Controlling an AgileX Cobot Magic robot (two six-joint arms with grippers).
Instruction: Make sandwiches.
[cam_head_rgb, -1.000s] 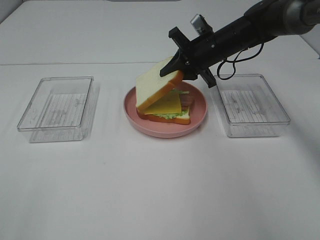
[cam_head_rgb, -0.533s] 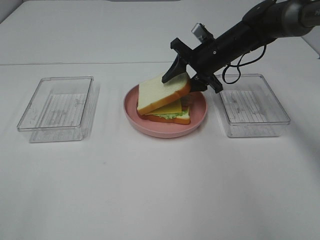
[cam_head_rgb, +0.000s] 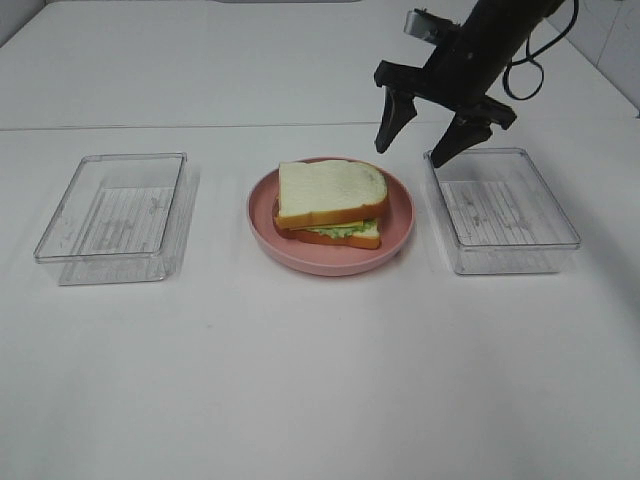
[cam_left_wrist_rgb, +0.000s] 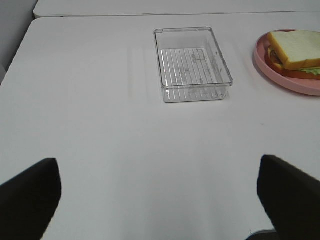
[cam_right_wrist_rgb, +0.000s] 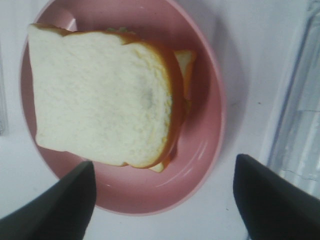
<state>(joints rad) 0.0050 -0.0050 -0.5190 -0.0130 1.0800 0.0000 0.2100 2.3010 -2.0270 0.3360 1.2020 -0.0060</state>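
Two clear rectangular plastic trays (cam_head_rgb: 112, 217) (cam_head_rgb: 505, 210) flank the round pink plate (cam_head_rgb: 399, 222) at frame centre, which carries the stacked toy sandwich (cam_head_rgb: 330, 205). Right gripper (cam_head_rgb: 431, 138), upper right, jaws apart, holds nothing. Risk: the offset top slice could slide off if bumped.

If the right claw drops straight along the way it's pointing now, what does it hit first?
Most likely the pink plate, near its rim on the side toward the right-hand clear tray. The open right claw hangs above that gap, clear of the sandwich's top bread slice. Depth is uncertain; one finger might land on the tray's edge.
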